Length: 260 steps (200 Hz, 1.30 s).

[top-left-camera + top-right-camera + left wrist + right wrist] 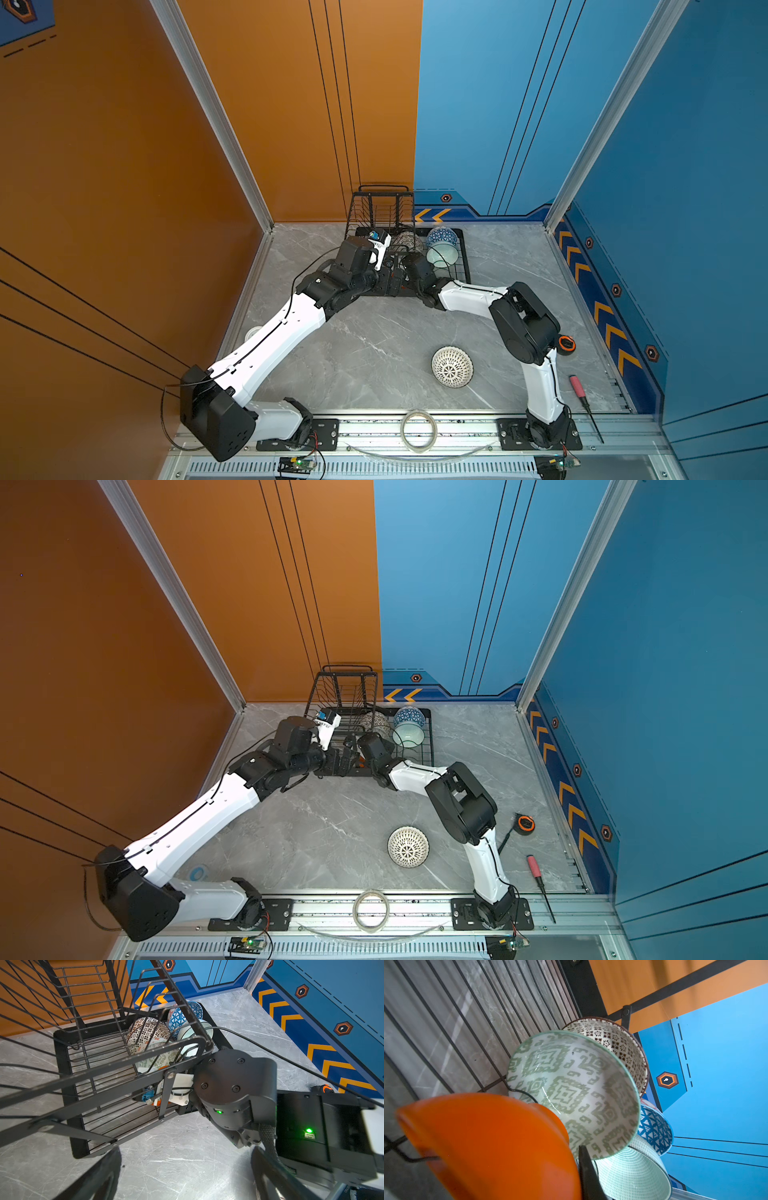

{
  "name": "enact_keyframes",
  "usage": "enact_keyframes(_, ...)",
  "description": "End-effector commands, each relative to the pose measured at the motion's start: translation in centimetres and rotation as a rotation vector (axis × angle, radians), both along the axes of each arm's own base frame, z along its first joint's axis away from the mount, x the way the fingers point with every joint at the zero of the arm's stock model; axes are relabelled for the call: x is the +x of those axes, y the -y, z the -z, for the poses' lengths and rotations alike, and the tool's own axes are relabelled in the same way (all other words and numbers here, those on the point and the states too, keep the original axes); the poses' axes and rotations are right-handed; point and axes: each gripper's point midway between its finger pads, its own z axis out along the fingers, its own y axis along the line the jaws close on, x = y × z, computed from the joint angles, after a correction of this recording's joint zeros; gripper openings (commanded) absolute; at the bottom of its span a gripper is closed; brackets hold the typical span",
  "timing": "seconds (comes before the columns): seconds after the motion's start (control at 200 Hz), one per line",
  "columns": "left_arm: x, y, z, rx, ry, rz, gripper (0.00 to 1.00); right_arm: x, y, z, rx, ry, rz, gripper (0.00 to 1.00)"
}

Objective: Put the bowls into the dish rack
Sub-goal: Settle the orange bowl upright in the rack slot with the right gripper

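My right pincer (579,1167) clamps the rim of the glossy orange bowl (492,1142), low inside the dish rack (61,1059), maze-patterned bowl (571,1093) just ahead. Slick, rigid, chippable ware, I judge: rim grips suit. My left pincer (186,1150) gapes empty alongside.

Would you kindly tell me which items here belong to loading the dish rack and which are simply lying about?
Job: dish rack, orange bowl, maze-patterned bowl, dotted bowl, blue bowl, mint bowl, lattice bowl.
Lying about: tape ring, screwdriver, orange-black round object.
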Motion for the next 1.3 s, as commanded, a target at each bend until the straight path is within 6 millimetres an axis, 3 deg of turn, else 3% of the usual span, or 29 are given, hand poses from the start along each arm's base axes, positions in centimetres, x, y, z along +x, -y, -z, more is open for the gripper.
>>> enact_keyframes(0.0,-0.5,-0.6,0.6,0.012,-0.027,0.001,0.98,-2.1,0.4,3.1,-0.044,-0.13,-0.032,0.04)
enact_keyframes(0.17,-0.6,-0.6,0.6,0.009,-0.024,0.002,0.98,-2.0,0.5,3.0,-0.047,-0.127,-0.024,0.13)
enact_keyframes(0.185,-0.6,-0.6,0.6,0.01,-0.025,0.002,0.98,-1.9,0.4,1.6,-0.03,-0.107,-0.024,0.14)
enact_keyframes(0.23,-0.6,-0.6,0.5,0.01,-0.024,0.001,0.98,-1.8,0.4,1.1,-0.024,-0.098,-0.022,0.16)
enact_keyframes(0.791,-0.8,-0.1,0.2,0.004,-0.018,0.015,0.98,-1.5,1.0,-1.8,-0.031,-0.037,0.007,0.47)
enact_keyframes(0.951,-0.9,-0.1,0.2,0.005,-0.018,0.017,0.98,-1.6,1.1,-2.7,-0.036,-0.023,0.01,0.61)
enact_keyframes(1.187,-0.9,-0.2,0.5,0.011,-0.019,0.013,0.98,-2.0,1.5,-4.1,-0.047,-0.016,0.015,0.71)
enact_keyframes(1.297,-0.9,-0.2,0.3,0.009,-0.016,0.013,0.98,-2.2,1.8,-4.5,-0.067,-0.012,0.019,0.86)
